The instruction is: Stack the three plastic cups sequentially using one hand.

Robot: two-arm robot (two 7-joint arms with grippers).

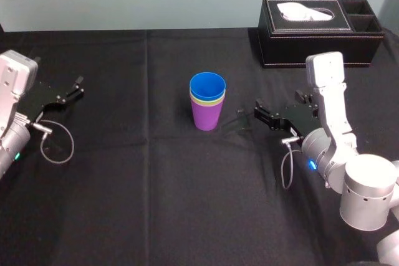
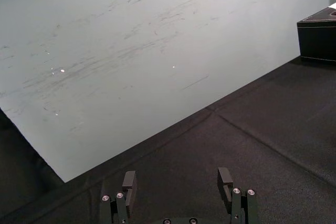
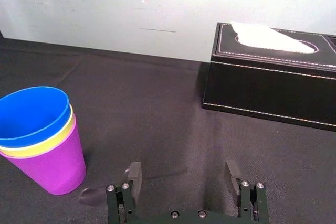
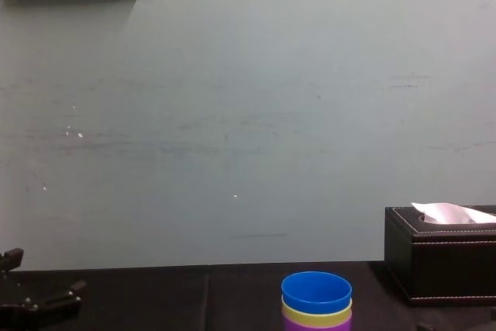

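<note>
stacked cups [image 1: 207,101] stand alone mid-table, with bare black cloth [image 1: 156,185] all round them. just right of the cups sits the right gripper [image 1: 256,111], fingers spread, a clear gap between. behind and right of the cups the tissue box [image 1: 318,32] blocks the far corner (well apart). far left of the cups rests the left gripper [image 1: 80,86], with a free lane between.
</note>
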